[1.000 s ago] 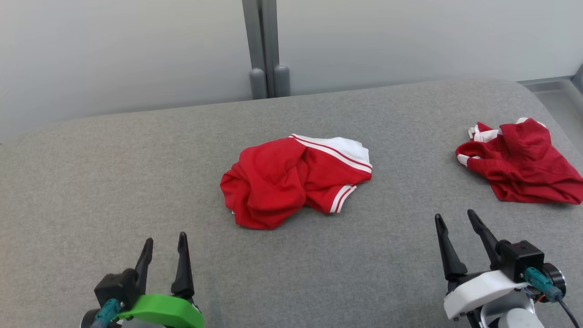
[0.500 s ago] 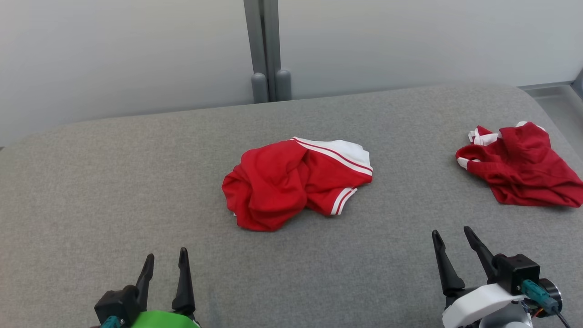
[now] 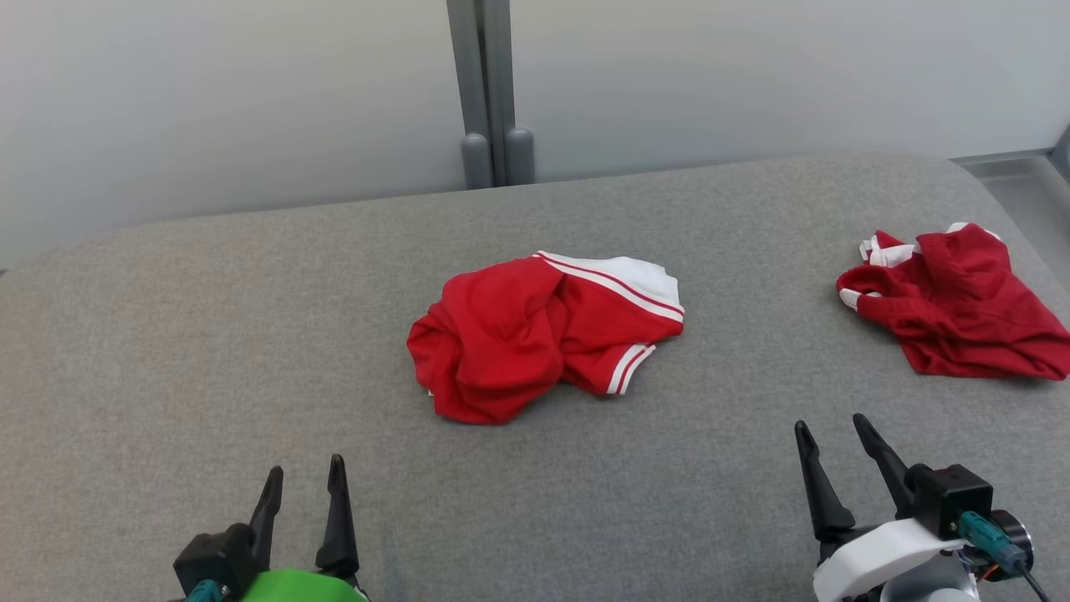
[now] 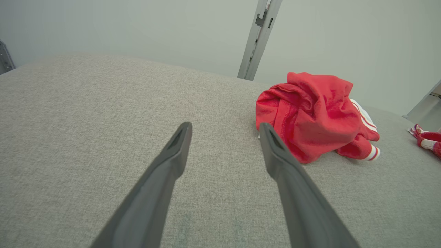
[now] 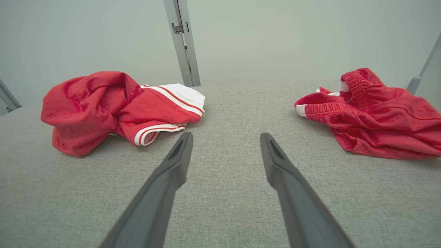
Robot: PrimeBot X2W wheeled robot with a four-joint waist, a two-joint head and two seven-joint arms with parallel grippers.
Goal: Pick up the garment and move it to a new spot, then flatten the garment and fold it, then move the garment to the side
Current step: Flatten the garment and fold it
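A crumpled red garment (image 3: 535,334) with white striped trim lies bunched at the middle of the grey padded surface (image 3: 209,334); it also appears in the left wrist view (image 4: 310,113) and the right wrist view (image 5: 110,106). My left gripper (image 3: 305,474) stands open at the lower left, well short of the garment, with nothing between its fingers (image 4: 165,172). At the lower right my right gripper (image 3: 832,431) is open too and holds nothing, its fingers (image 5: 286,172) pointing at bare surface between the two heaps of cloth.
A second red garment (image 3: 953,305) with an elastic waistband lies crumpled at the far right edge, also in the right wrist view (image 5: 372,117). A grey post (image 3: 489,92) and pale wall stand behind the surface. The surface rounds off at its far corners.
Both grippers have dropped lower in the head view, and the whole picture has shifted slightly down, so the camera moved. The garments lie as before.
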